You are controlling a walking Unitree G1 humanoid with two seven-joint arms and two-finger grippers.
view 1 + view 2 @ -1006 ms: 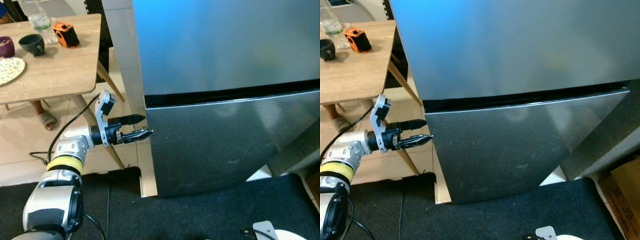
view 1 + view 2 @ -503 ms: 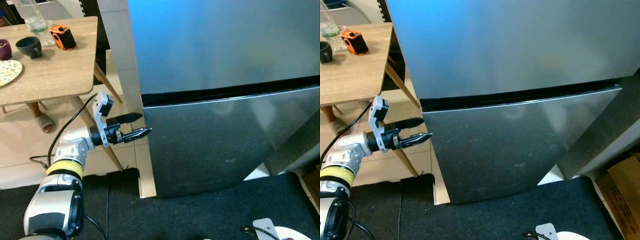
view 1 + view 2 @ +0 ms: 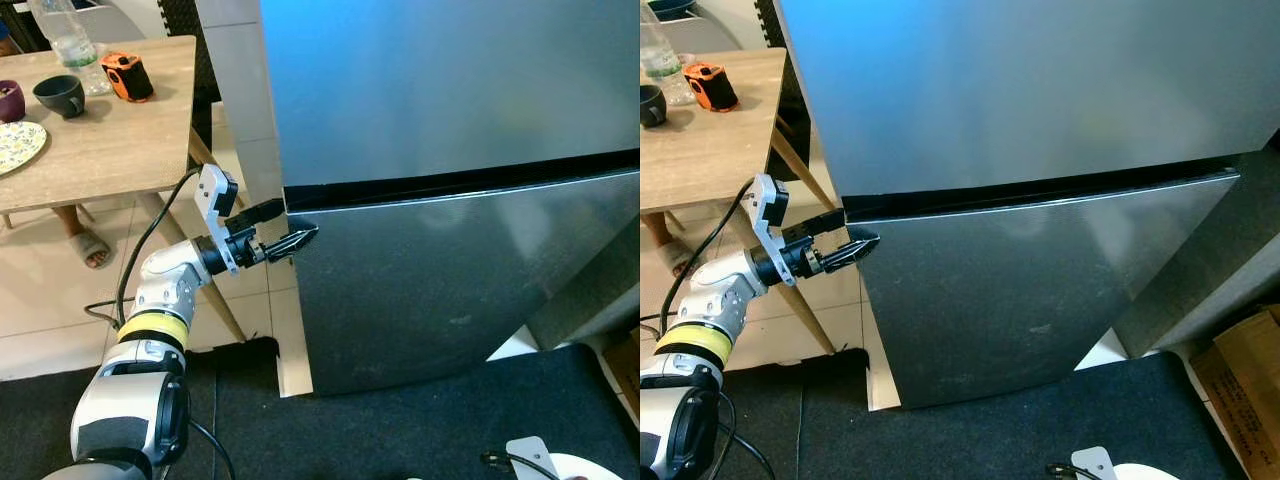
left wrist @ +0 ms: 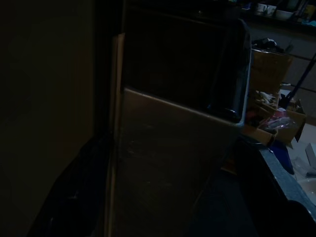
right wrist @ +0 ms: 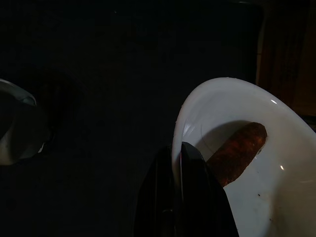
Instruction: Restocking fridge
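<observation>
The fridge [image 3: 450,150] stands shut before the robot, its silver upper and lower doors split by a dark seam [image 3: 460,185]. The left gripper [image 3: 283,228] reaches in from eight o'clock, its two black fingers spread apart at the left end of that seam, the upper finger [image 3: 262,211] at the door's edge and the lower fingertip [image 3: 303,239] touching the top corner of the lower door. At ten o'clock a wooden table [image 3: 110,140] carries a dark cup [image 3: 58,93], an orange object [image 3: 130,75], a clear bottle [image 3: 65,35] and a patterned plate [image 3: 15,145]. In the dim right wrist view, the right gripper [image 5: 185,192] has its fingers clamped together on the rim of a white bowl [image 5: 276,148] holding a reddish-brown sausage-like piece [image 5: 237,150].
</observation>
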